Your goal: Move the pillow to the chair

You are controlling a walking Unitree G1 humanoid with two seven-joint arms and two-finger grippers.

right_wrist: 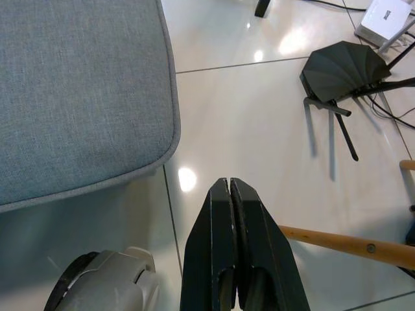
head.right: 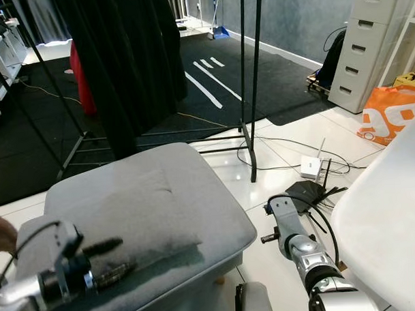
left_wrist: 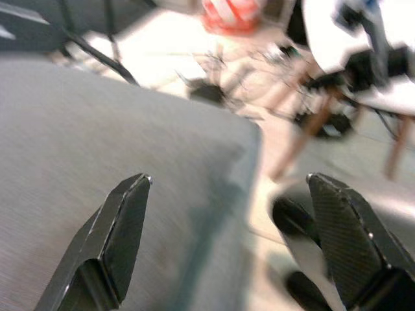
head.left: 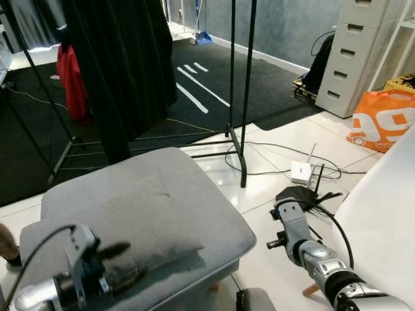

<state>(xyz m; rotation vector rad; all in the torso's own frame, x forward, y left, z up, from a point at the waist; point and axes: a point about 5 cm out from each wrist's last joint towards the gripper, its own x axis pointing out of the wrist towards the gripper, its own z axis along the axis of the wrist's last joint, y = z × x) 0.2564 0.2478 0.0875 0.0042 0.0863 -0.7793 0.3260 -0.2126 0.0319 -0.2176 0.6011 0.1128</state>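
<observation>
**Left gripper over the pillow's near corner; right gripper off to the side**

We find the grey pillow (head.left: 145, 212) lying flat in front of us, resting on a grey padded seat that shows around it. Its long axis runs from the near left corner toward the far right corner.

The left gripper (head.left: 119, 262) hangs over the near left part of the pillow, fingers spread apart, tips pointing along the fabric toward the grey seat's right edge. In the left wrist view both fingers (left_wrist: 113, 236) frame that edge, and nothing lies between them.

The right gripper (right_wrist: 237, 220) has its fingers pressed together, empty, over the tiled floor (right_wrist: 259, 103) just beside the grey seat's right edge. We judge the left arm nearer.

The white chair (head.left: 394, 217) stands at our right, seat bare. No containers are involved. A person's lower leg shows at the pillow's near left edge.
</observation>
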